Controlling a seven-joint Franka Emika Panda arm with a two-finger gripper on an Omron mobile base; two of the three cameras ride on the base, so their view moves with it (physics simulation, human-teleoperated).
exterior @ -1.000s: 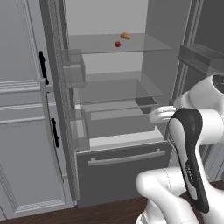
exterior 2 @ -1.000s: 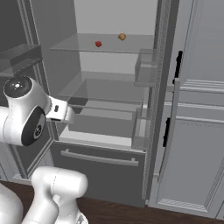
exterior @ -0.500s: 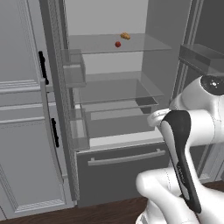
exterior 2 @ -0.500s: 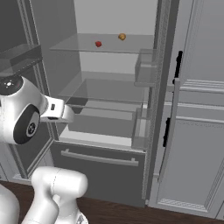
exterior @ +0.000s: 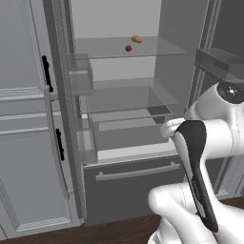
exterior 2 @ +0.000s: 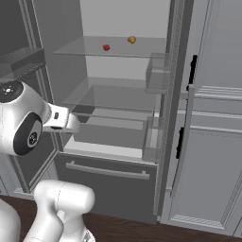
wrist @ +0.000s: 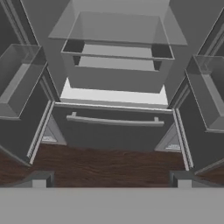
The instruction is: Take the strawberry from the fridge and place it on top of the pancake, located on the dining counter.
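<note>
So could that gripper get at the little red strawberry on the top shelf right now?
Probably yes, after a long reach up. The fridge doors stand open and the strawberry sits exposed beside an orange lump; the open gripper points low, at the bottom drawer.

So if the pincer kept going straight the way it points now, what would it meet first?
Probably the fridge's bottom drawer: the hand view centres on its front, just above the bar handle. Nothing stands between the open pincer and it, though depth is hard to judge.
</note>
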